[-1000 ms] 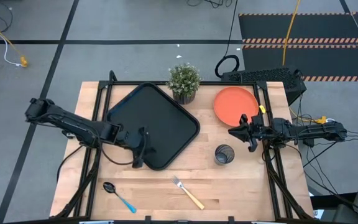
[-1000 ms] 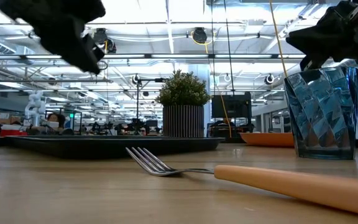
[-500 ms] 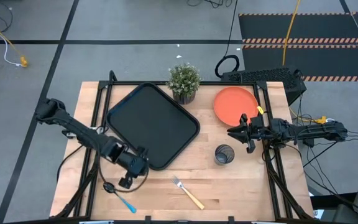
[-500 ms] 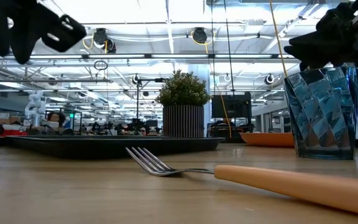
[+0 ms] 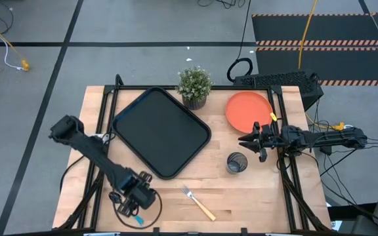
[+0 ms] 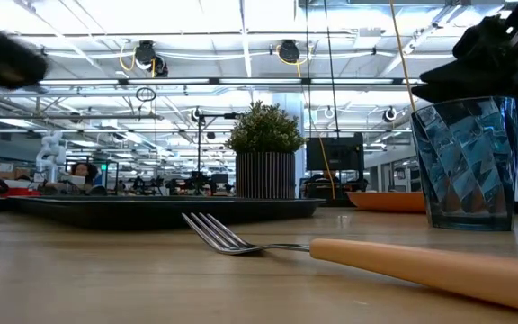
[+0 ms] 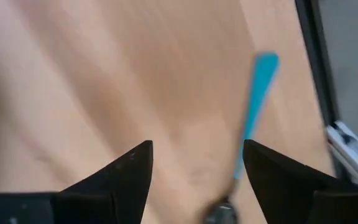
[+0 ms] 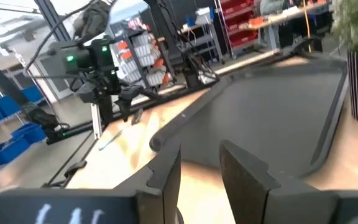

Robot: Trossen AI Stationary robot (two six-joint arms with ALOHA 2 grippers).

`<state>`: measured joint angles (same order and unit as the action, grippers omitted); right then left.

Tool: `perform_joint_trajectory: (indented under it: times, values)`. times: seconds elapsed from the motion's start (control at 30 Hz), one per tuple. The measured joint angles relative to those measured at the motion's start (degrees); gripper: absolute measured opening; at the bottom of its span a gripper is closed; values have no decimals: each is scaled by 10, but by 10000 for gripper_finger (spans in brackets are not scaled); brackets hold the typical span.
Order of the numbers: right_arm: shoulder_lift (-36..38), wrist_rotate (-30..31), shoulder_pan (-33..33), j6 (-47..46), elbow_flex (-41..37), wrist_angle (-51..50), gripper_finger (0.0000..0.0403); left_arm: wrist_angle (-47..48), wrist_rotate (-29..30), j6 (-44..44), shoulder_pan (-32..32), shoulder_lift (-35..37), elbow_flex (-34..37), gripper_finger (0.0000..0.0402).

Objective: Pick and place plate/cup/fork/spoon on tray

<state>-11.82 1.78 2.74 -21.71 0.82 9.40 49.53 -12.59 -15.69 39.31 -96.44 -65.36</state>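
My left gripper hovers open over the spoon near the table's near left corner. In the left wrist view the spoon's blue handle lies on the wood just inside one finger, apart from it. My right gripper stands open and in the air, between the orange plate and the grey cup, with nothing between its fingers. The fork lies flat near the near edge. The black tray lies on the table left of centre with nothing on it.
A potted plant stands at the far edge between tray and plate. In the low view the cup stands upright behind the fork's handle. Bare wood lies between the fork and the tray.
My left gripper has swung from above the tray's near edge toward the table's near left corner, coming down over the spoon, and it has opened. The spoon, fork, cup, plate and tray lie where they were.
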Motion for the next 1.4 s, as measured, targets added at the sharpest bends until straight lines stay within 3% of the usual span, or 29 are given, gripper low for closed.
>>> perform_joint_trajectory:
  times: [0.2,0.4,0.6,0.97,1.1,1.33,1.4]
  values:
    - [0,0,0,-14,0,-7,105,1,-28,-66,42,-19,0,253]
    - [0,1,0,-14,0,-7,105,-1,5,-99,97,-19,3,253]
    - [0,1,0,-12,0,-7,105,11,47,-85,134,-39,5,253]
    - [0,1,0,-12,0,-11,105,16,60,-72,147,-108,3,247]
    - [0,0,0,-12,0,-11,105,18,62,-73,147,-118,3,195]
    - [0,-1,0,-16,0,-18,105,14,47,-91,147,-120,4,23]
    - [0,-1,0,-16,0,-22,105,14,45,-93,147,-120,4,15]
